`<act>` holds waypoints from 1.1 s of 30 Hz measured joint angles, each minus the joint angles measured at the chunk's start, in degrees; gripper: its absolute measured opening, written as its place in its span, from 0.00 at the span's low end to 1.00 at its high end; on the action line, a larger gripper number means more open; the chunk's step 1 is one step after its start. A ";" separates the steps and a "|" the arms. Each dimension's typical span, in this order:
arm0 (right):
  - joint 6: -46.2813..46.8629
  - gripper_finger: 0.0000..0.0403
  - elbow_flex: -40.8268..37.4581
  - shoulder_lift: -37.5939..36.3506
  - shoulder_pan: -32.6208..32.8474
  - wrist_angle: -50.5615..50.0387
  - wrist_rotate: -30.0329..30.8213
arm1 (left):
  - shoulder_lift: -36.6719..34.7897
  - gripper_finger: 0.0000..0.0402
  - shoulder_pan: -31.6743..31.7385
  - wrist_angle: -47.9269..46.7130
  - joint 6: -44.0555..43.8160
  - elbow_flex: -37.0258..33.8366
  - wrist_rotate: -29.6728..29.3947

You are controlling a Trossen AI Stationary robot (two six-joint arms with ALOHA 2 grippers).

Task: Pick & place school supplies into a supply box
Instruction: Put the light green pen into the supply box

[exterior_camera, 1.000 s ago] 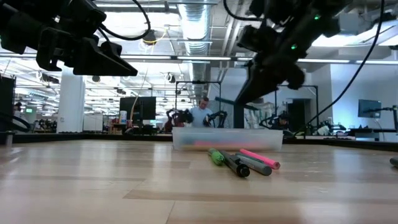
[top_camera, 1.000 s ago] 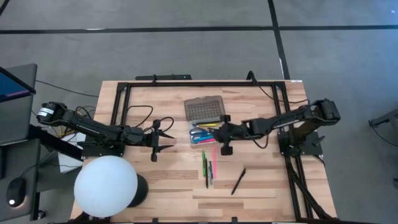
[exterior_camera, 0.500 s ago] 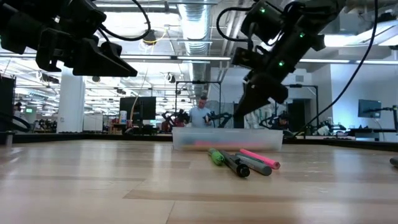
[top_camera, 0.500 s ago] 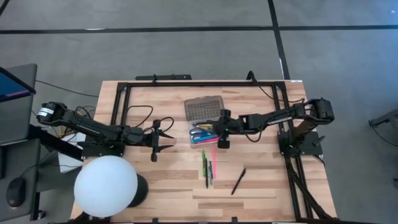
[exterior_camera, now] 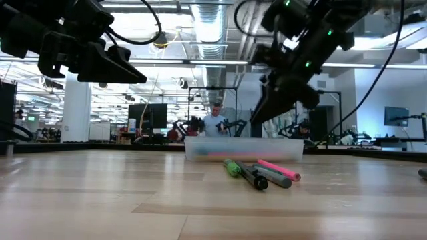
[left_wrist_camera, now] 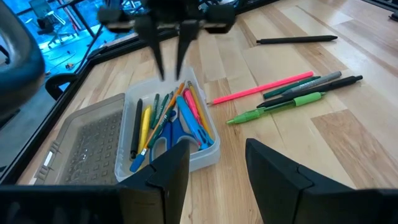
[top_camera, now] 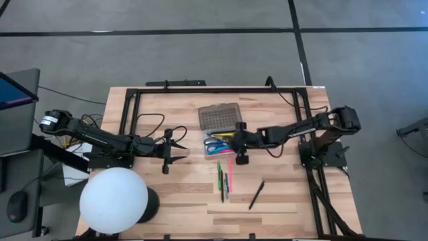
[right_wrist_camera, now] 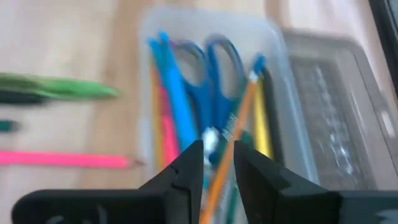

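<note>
The supply box (top_camera: pixel 215 144) lies open mid-table, its grid-textured lid (left_wrist_camera: pixel 87 143) flat beside the clear tray (left_wrist_camera: pixel 205 152). In the tray lie blue scissors (left_wrist_camera: pixel 165 134), an orange pencil (right_wrist_camera: pixel 239 118), and yellow, pink and blue pens. My right gripper (left_wrist_camera: pixel 168 62) hangs open just above the tray, pointing down. In the right wrist view the orange pencil runs under the gap between its fingers (right_wrist_camera: pixel 186 174). My left gripper (top_camera: pixel 177 146) waits open, left of the box. A pink pen (left_wrist_camera: pixel 261 87), a green pen (left_wrist_camera: pixel 277 106) and a grey pen (left_wrist_camera: pixel 305 81) lie on the table.
A black pen (top_camera: pixel 257 194) lies alone toward the near right. A large white sphere (top_camera: pixel 114 201) stands at the near left corner. A black frame (top_camera: pixel 214 89) runs along the table's far edge and sides. Bare wood lies between the pens and the near edge.
My right gripper has sunk a little toward the box's tray and stays above it. The pens on the table and the box have not moved.
</note>
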 joint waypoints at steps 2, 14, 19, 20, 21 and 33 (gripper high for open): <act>-0.38 0.19 0.11 -0.38 2.01 0.17 -0.04 | 0.00 0.38 0.00 -0.02 -0.10 0.00 0.00; 5.01 0.19 0.07 -1.59 14.74 0.09 0.09 | 1.94 0.38 0.00 0.98 -1.03 0.00 8.19; 8.71 0.19 0.07 -1.59 19.71 1.49 0.19 | 8.97 0.38 0.02 11.01 2.51 0.00 10.39; 9.02 0.19 0.07 -1.59 20.84 1.88 0.26 | 11.06 0.38 0.12 13.92 3.88 0.02 11.17; 9.04 0.19 0.07 -1.59 21.93 2.23 0.36 | 13.19 0.38 0.19 16.59 5.33 0.08 12.01; 15.39 0.19 0.04 -2.33 29.27 -0.96 6.34 | 35.68 0.38 5.09 17.70 13.62 15.29 22.79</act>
